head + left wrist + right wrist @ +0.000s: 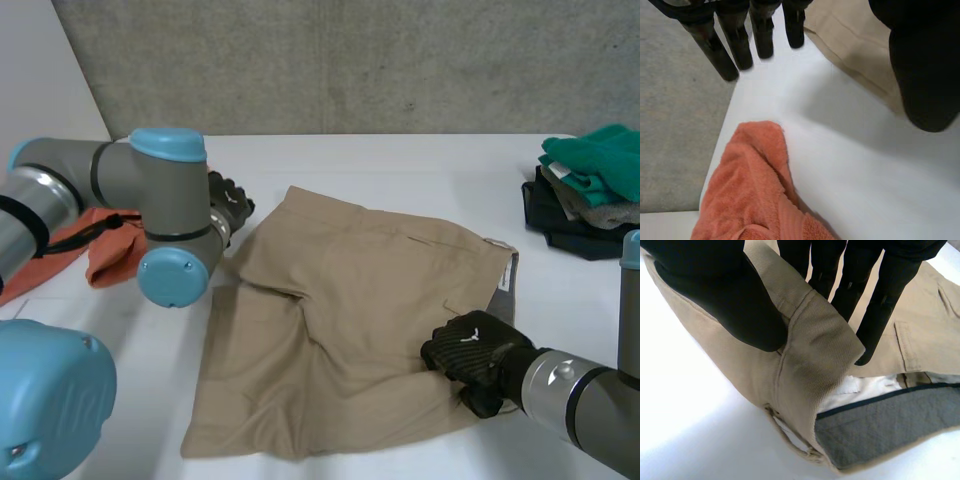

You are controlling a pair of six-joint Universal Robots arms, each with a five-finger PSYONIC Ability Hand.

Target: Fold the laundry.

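Note:
Beige shorts [340,300] lie spread on the white table [420,160], partly folded, with the grey inner waistband showing at their right edge. My right hand [470,350] is at that edge near the front; its thumb [735,295] and fingers pinch a raised fold of the shorts' waistband [825,355]. My left hand [228,205] hovers by the far left corner of the shorts [855,35], fingers [735,40] straight over bare table and holding nothing.
An orange towel [110,245] lies at the table's left edge, just beyond my left hand's fingertips [755,185]. A pile of green, grey and dark clothes [590,190] sits at the far right. The grey floor [675,125] lies past the far edge.

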